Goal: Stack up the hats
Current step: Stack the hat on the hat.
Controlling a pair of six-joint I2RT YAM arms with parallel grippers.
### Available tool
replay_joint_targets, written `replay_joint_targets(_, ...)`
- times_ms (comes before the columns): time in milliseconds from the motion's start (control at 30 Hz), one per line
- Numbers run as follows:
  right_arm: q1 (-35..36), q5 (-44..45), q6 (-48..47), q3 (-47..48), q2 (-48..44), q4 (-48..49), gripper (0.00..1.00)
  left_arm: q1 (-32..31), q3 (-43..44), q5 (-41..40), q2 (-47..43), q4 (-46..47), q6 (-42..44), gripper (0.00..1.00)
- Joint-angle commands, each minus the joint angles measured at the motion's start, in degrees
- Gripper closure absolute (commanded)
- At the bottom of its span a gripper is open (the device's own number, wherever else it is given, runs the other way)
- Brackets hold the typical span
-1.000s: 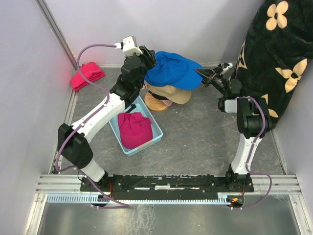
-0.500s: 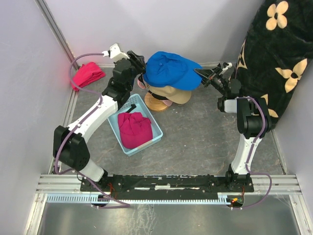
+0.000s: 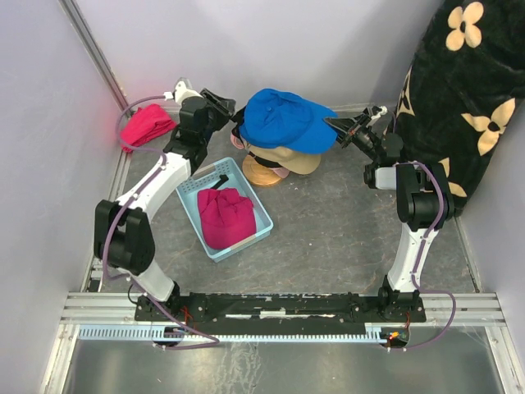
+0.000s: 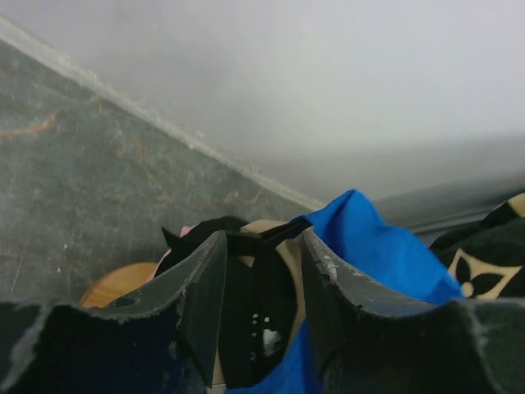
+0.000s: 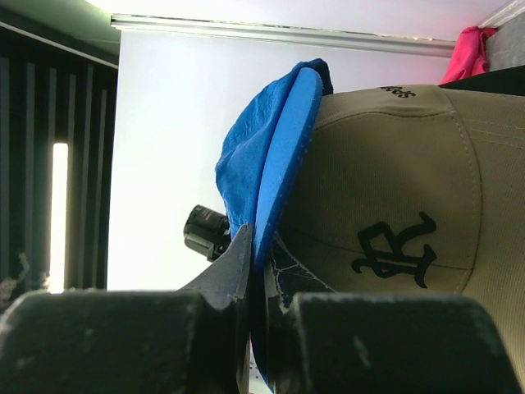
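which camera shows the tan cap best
Right wrist: the tan cap fills the right half of the frame, black embroidered logo clear. Top external shows only its edge under the blue cap; left wrist shows barely a sliver.

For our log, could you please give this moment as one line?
left hand open; right hand shut on blue fabric cap; cap atop tan fabric cap

The top hat (image 3: 283, 121) is piled on other hats (image 3: 289, 159) on a stand (image 3: 262, 175), back middle of the desk (image 3: 328, 234). A tub (image 3: 262, 223) with a spare hat (image 3: 224, 215) in it is parked front-left of that, cloth bundle (image 3: 146, 125) tucked back-left.
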Motion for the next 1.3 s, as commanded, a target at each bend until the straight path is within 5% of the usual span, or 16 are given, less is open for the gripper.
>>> replay_joint_targets(0,0.3,-0.2,-1.9,1.3,0.1,3.0,0.89,0.8,3.5,8.0,3.6,-3.0,-2.3,0.53)
replay_joint_targets(567,0.3,-0.3,-1.8,2.0,0.8,3.0,0.89,2.2,2.5,14.8,5.8,-1.2,0.0,0.56)
replay_joint_targets(733,0.3,-0.4,-1.7,2.3,1.3,3.0,0.89,2.2,3.2,15.2,6.1,-1.1,0.4,0.73)
replay_joint_targets(900,0.3,-0.5,-1.7,2.2,1.6,3.0,0.89,2.2,4.7,16.8,7.6,-1.6,0.8,0.78)
replay_joint_targets(1033,0.3,-0.3,-1.6,2.3,2.1,3.0,0.89,2.2,5.3,17.1,7.8,-2.3,1.5,0.96)
replay_joint_targets(1267,0.3,0.9,-1.9,1.7,4.1,2.9,0.89,2.2,5.1,13.7,5.9,-5.6,4.0,0.97)
